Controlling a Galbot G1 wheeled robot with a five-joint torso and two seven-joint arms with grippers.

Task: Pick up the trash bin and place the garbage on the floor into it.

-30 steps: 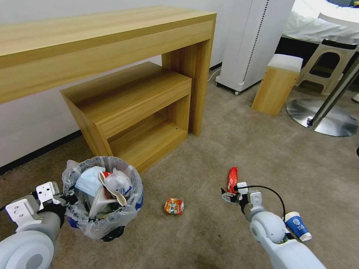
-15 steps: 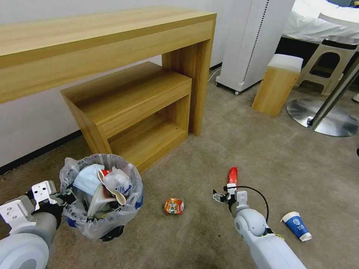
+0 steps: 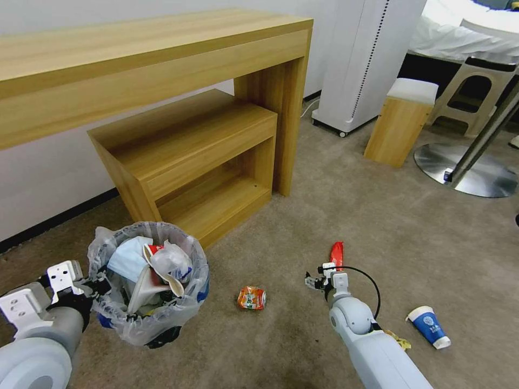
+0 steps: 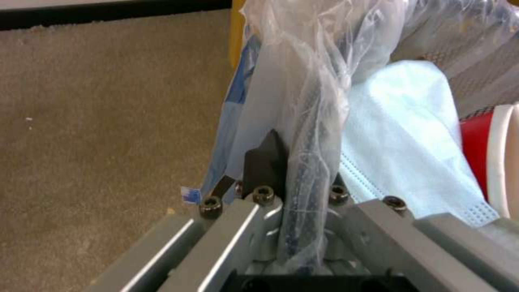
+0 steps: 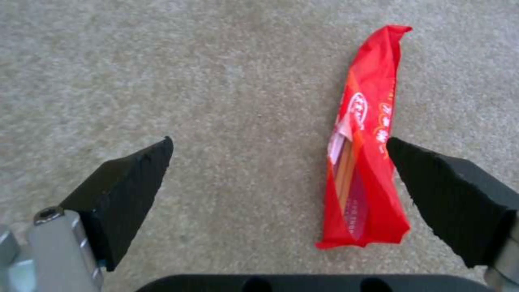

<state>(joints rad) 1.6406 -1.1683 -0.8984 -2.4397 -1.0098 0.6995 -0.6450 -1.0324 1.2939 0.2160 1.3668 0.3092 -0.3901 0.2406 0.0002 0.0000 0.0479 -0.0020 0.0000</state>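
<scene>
The trash bin (image 3: 148,302), black and lined with a crinkly bag, stands on the beige floor (image 3: 303,216) at the lower left, stuffed with a pale-blue mask (image 3: 127,258) and white litter. My left gripper (image 3: 93,289) is shut on its bagged rim (image 4: 303,121), beside the mask (image 4: 400,134). My right gripper (image 3: 316,281) hangs open low over the carpet. The red wrapper (image 5: 362,154) lies flat just inside one of its fingers (image 5: 449,194), and the right gripper (image 5: 279,142) does not touch it. On the floor lie the red wrapper (image 3: 337,254), an orange-yellow can (image 3: 251,297) and a blue-white cup (image 3: 430,326).
A wooden desk (image 3: 162,59) with a lower shelf unit (image 3: 205,156) stands right behind the bin. A white appliance (image 3: 367,59), a wooden stool (image 3: 400,121) and a round metal base (image 3: 467,173) are at the back right. Open carpet lies between the bin and the can.
My right arm has swung left and reached forward, bringing its gripper down beside the red wrapper and uncovering the blue-white cup. The bin has shifted slightly in the left gripper.
</scene>
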